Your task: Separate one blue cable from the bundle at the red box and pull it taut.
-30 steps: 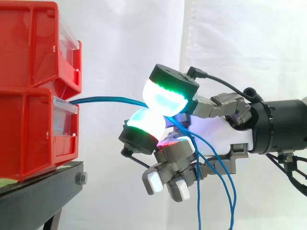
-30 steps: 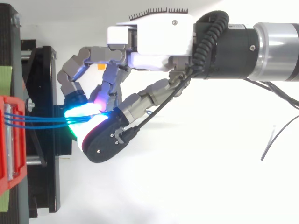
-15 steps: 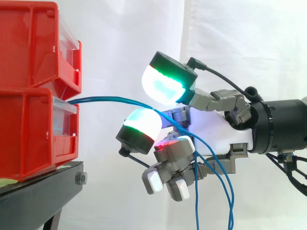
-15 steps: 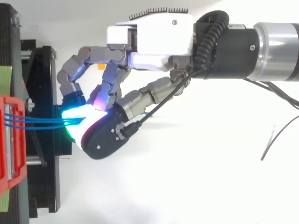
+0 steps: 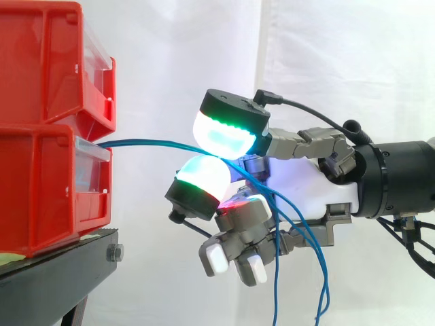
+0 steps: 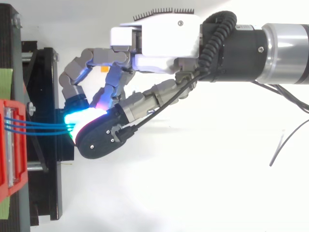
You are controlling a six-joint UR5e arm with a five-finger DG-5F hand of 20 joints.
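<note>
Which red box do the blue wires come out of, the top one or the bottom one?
The bottom red plastic bin: the thin blue cables leave over its clear front lip, just beneath the top red plastic bin, and run toward the hand.

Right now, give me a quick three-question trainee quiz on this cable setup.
1. True or false: the blue cables come out of the lower red box.
2. Past the point where the robot hand brings its glowing pads together, the cables: A) climb upward, B) hang down, C) loop back into the box.
3. Fill in: the red boxes sit on a black ____.

Key: 1 true; 2 B; 3 stand.
</note>
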